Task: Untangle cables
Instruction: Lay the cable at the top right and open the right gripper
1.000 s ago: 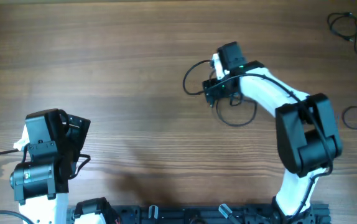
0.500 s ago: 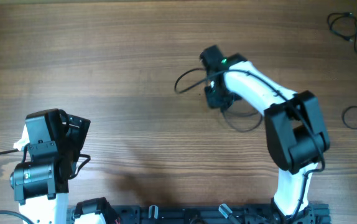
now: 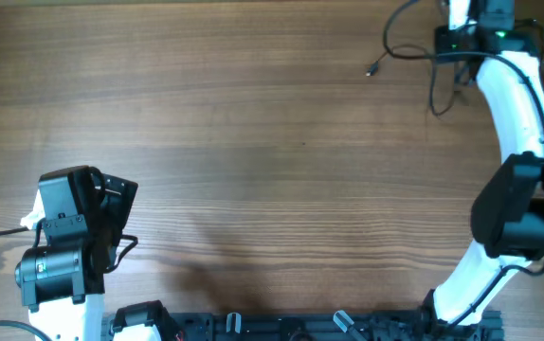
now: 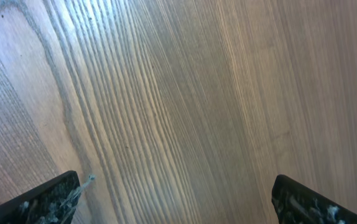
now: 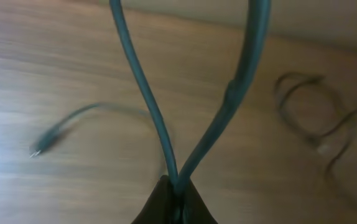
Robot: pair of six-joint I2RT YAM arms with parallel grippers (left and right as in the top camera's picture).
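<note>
A dark cable (image 3: 400, 49) hangs from my right gripper (image 3: 468, 28) at the table's far right corner. In the right wrist view two strands of that cable (image 5: 142, 93) rise out of the gripper (image 5: 175, 190), which is shut on them. The cable's plug end (image 3: 371, 69) trails to the left, low over the wood (image 5: 38, 148). My left gripper (image 3: 125, 216) stays at the near left, open, with only bare table between its fingertips (image 4: 48, 199).
Another thin dark cable (image 5: 318, 121) lies coiled on the wood to the right of the held one, near the table's far edge. The arm bases stand along the front edge (image 3: 300, 327).
The right gripper has shut on the cable and swung from the table's middle to the far right corner, carrying the cable with it. The left arm has not moved.
</note>
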